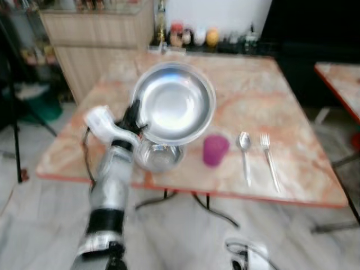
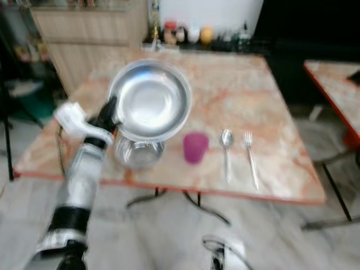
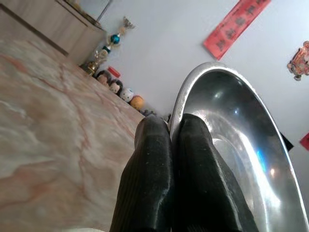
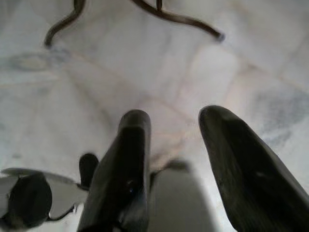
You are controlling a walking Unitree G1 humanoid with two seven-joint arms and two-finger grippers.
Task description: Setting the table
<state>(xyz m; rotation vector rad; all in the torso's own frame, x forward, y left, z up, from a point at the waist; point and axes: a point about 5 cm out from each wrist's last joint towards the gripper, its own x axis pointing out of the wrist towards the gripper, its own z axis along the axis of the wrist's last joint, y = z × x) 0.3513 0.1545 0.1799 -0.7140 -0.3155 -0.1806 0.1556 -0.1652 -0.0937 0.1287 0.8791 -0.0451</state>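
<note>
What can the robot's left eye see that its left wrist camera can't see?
Left eye view alone: a small shiny steel bowl under the lifted plate, a purple plastic cup, a metal spoon and a metal fork on the table's near side.

Left wrist view alone: a red paper banner on the white wall.

Both: the big round steel plate, the left gripper pinching its rim, and the orange marbled tabletop.

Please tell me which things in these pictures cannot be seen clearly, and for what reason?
- Small steel bowl: eye views, partly covered by the large shiny steel plate that the left gripper holds by its rim.
- Row of small jars and figurines at the table's far edge: blurred and too small to identify.
- Red wall banner: left wrist view, writing unreadable.
- Right gripper: open above the floor; its arm is cut off by the picture's edge.
</note>
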